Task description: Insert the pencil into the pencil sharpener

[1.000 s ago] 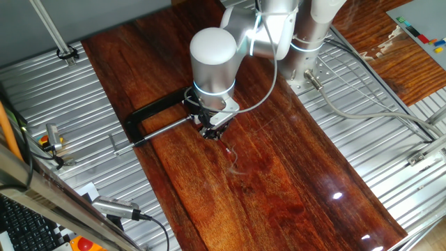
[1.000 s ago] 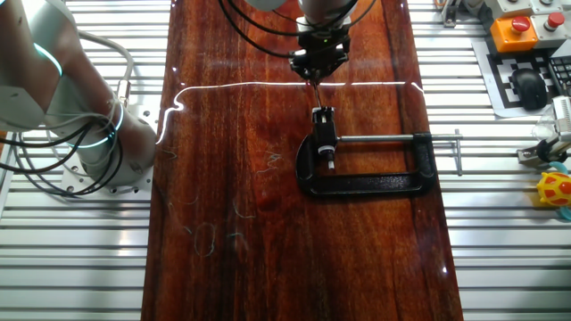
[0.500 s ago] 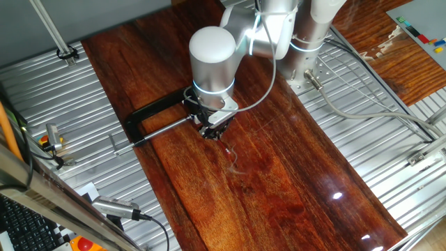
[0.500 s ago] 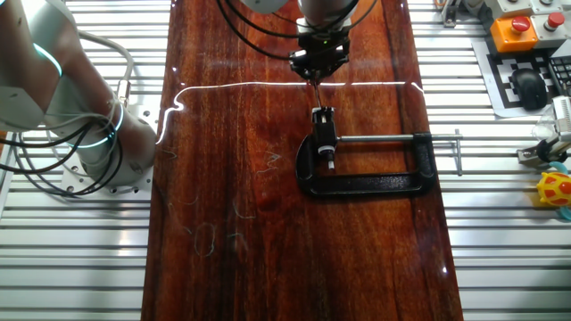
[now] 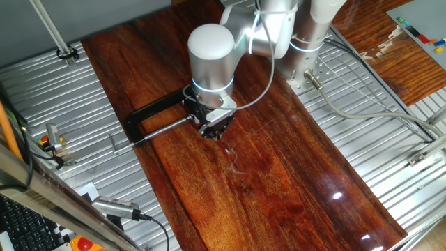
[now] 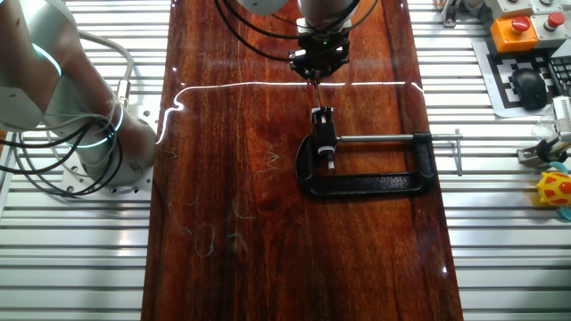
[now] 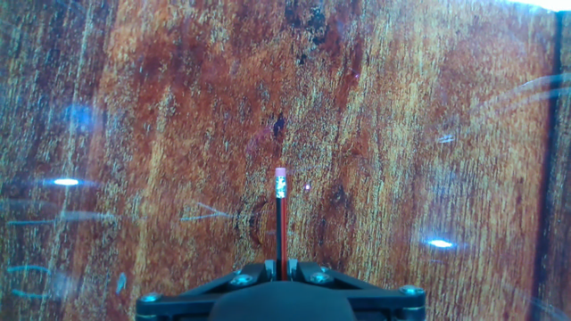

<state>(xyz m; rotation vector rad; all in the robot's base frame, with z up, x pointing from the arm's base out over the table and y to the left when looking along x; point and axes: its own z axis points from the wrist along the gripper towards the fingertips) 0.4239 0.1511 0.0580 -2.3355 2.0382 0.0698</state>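
My gripper [image 7: 281, 266] is shut on the pencil [image 7: 281, 218], a thin dark reddish stick that points away from the hand, its eraser end over bare wood. In the other fixed view the gripper [image 6: 318, 71] hangs just beyond the clamp's top end. The pencil [image 6: 314, 90] points down toward the small, mostly black pencil sharpener [image 6: 326, 143], held in the jaw of the black C-shaped clamp [image 6: 366, 184]. No gap shows between pencil tip and sharpener. In one fixed view the gripper [image 5: 214, 130] stands beside the clamp [image 5: 150, 113], and the arm hides the sharpener.
The clamp's grey metal rod [image 6: 393, 137] runs right to the edge of the glossy wooden board [image 6: 232, 178]. Ribbed metal table lies on both sides. The robot base [image 5: 310, 42] and cables stand at the board's far end. An orange button box [image 6: 517, 22] sits top right.
The arm has hardly moved, with the pencil still held. Clamp and sharpener have not moved.
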